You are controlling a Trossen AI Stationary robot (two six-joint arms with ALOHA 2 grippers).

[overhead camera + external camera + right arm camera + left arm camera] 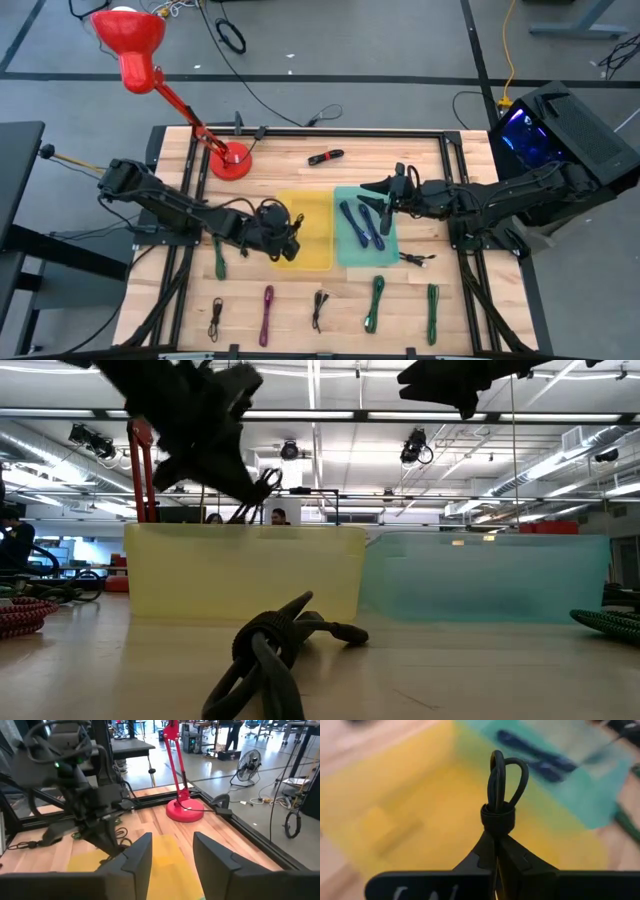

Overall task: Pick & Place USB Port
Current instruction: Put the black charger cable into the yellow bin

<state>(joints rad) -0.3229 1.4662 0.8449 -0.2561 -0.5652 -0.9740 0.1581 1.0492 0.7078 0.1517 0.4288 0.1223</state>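
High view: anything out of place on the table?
One small black cable lies loose and unbundled just outside the teal tray, off the front row of bundled cables. A red and black stick-shaped item also lies alone near the red desk lamp.

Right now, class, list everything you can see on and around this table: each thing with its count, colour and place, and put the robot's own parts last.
Yellow bin: one, table centre.
Teal bin: one, beside the yellow bin, on the right arm's side.
Blue cables: two, inside the teal bin.
Red desk lamp: one, base at the table's far left.
Red-and-black item: one, far edge, too small to name.
Loose cables: about seven; green beside the yellow bin; black, purple, black, green, green along the near edge; one dark by the teal bin.
Black bundled cable: one, gripped over the yellow bin.
Left gripper: jaws shut on that cable.
Right gripper: jaws open, above the teal bin.
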